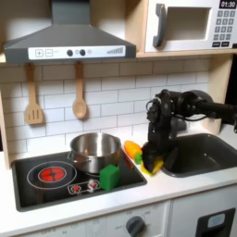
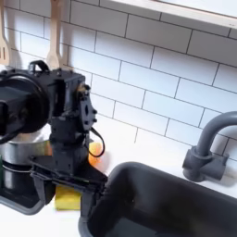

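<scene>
Plainly open at yellow block [image 1: 151,166] – fingers [image 1: 152,168] low by sink [image 1: 199,153] edge; could clip rim or knock block into basin.

yellow block [image 1: 152,166] | green cube [image 1: 110,177] | black pincer [image 1: 154,157] | white tiles [image 1: 111,88]
</scene>
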